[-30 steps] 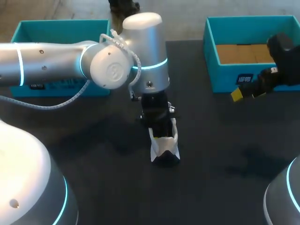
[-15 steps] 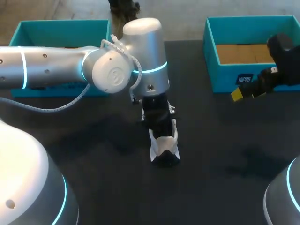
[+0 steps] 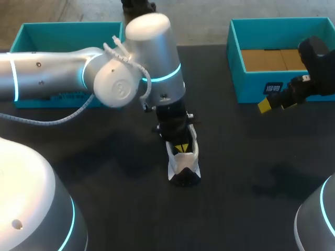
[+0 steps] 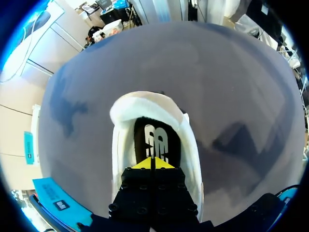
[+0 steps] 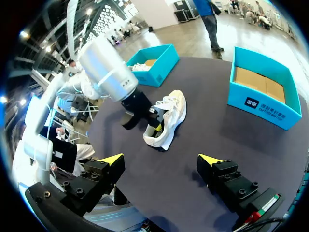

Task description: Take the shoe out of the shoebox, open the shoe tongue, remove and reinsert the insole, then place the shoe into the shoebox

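A white shoe (image 3: 184, 163) stands on the dark table (image 3: 251, 167) near the middle, also seen in the right wrist view as the shoe (image 5: 169, 116). My left gripper (image 3: 181, 148) is at its opening, fingers pressed together. In the left wrist view the left gripper (image 4: 153, 163) is shut, its yellow tips just over the black insole (image 4: 155, 140) that lies inside the shoe (image 4: 193, 154). Nothing shows between the tips. My right gripper (image 3: 268, 103) hangs open and empty before the right shoebox (image 3: 246, 86), far from the shoe; its own view shows the right gripper (image 5: 161, 162) spread wide.
A teal shoebox (image 3: 31, 31) sits at the back left, partly hidden by my left arm. The teal right shoebox (image 5: 251, 104) has a cardboard bottom. Bare dark tabletop lies in front of and to the right of the shoe.
My left arm has shifted slightly back and left, and its yellow tips now show at the shoe's opening. The shoe and the right arm have stayed put.
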